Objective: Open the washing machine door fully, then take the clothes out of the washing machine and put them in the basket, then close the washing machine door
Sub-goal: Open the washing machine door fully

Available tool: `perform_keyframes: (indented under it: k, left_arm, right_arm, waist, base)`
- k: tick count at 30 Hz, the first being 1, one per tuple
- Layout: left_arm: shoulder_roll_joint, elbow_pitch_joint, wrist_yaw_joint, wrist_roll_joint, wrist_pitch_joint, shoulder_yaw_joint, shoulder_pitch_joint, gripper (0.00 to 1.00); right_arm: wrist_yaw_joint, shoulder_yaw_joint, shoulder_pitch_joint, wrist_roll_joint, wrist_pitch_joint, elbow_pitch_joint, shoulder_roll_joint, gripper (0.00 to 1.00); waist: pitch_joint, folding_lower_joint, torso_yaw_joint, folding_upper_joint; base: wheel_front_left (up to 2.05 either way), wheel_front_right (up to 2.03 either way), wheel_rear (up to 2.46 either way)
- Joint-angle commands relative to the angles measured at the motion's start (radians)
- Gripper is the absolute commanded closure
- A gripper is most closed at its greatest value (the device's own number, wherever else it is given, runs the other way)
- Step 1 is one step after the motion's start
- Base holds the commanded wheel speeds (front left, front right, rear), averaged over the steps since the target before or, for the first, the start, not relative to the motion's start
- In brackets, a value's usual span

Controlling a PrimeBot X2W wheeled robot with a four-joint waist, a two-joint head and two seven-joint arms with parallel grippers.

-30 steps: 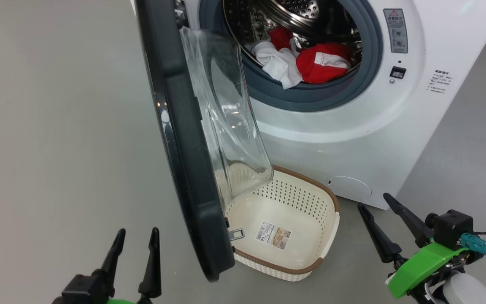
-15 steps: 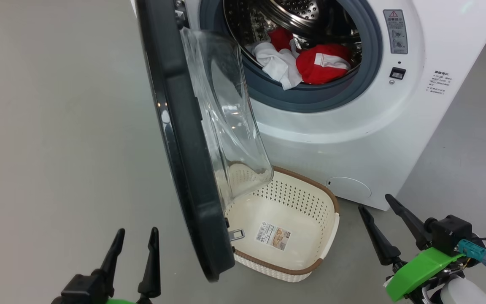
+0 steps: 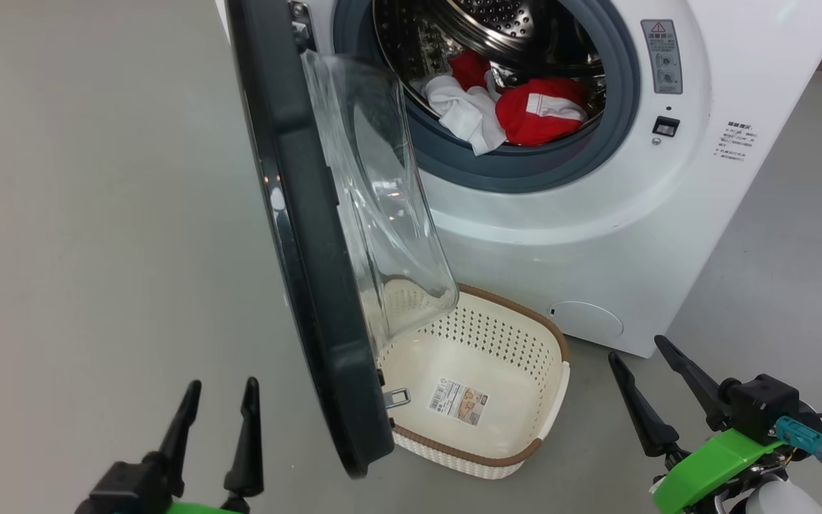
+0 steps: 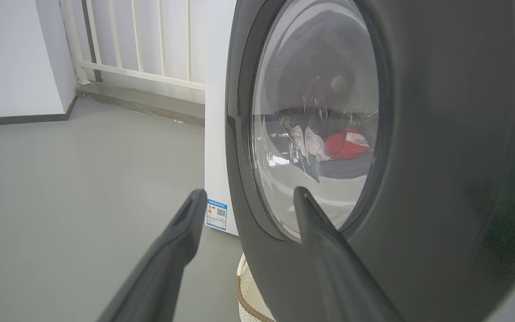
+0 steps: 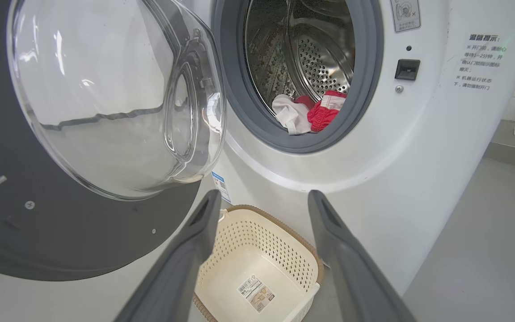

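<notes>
The washing machine [image 3: 596,214] stands with the washing machine door [image 3: 297,214] swung out about edge-on to my head, its glass bowl over the basket's left part. Red and white clothes [image 3: 518,114] lie at the drum's front lip. The cream basket [image 3: 550,400] sits on the floor below the mouth, holding nothing but its sticker. My left gripper [image 3: 222,385] is open, low and left of the door; the left wrist view has its fingers [image 4: 249,191] facing the door [image 4: 441,134] outside. My right gripper [image 3: 636,348] is open right of the basket, pointing [image 5: 264,192] over the basket [image 5: 239,250] toward the clothes [image 5: 324,114].
Grey floor spreads to the left of the door [image 3: 97,214]. A white railing [image 4: 141,40] and a wall stand behind the machine's left side. A latch socket [image 3: 666,126] and a warning label [image 3: 658,46] sit right of the mouth.
The whole head picture has shifted a little, so the camera moved. Both grippers stay open and low. Door, clothes and basket keep their places.
</notes>
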Motion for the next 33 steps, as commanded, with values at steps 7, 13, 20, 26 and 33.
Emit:
perform_keyframes:
  k: [7, 13, 20, 26, 33]
  left_arm:
    - [0.009, -0.165, 0.003, -0.042, -0.009, 0.084, -0.035, 1.00]
    - [0.009, -0.399, 0.000, -0.045, -0.009, 0.062, -0.058, 1.00]
    - [0.009, -0.557, -0.019, -0.045, -0.009, -0.119, -0.045, 1.00]
    - [0.009, -0.467, -0.044, -0.095, -0.009, -0.311, -0.013, 1.00]
    - [0.009, -0.210, -0.046, -0.176, -0.009, -0.369, -0.026, 1.00]
  right_arm:
    - [0.006, -0.003, 0.005, -0.027, -0.012, -0.039, -0.005, 0.00]
    - [0.006, -0.008, 0.003, -0.033, -0.012, -0.047, -0.003, 0.00]
    - [0.006, -0.014, -0.001, -0.040, -0.012, -0.060, -0.003, 0.00]
    - [0.006, -0.016, -0.009, -0.045, -0.012, -0.069, -0.001, 0.00]
    - [0.006, -0.014, -0.011, -0.048, -0.012, -0.073, 0.004, 0.00]
  waist:
    - [0.001, 0.0000, -0.003, 0.0000]
    - [0.002, 0.0000, -0.007, 0.0000]
    - [0.005, 0.0000, -0.013, 0.0000]
    - [0.008, 0.0000, -0.020, 0.0000]
    - [0.003, 0.0000, -0.035, 0.0000]
  base:
    - [0.00, 0.00, 0.00]
    - [0.00, 0.00, 0.00]
    - [0.00, 0.00, 0.00]
    - [0.00, 0.00, 0.00]
    - [0.00, 0.00, 0.00]
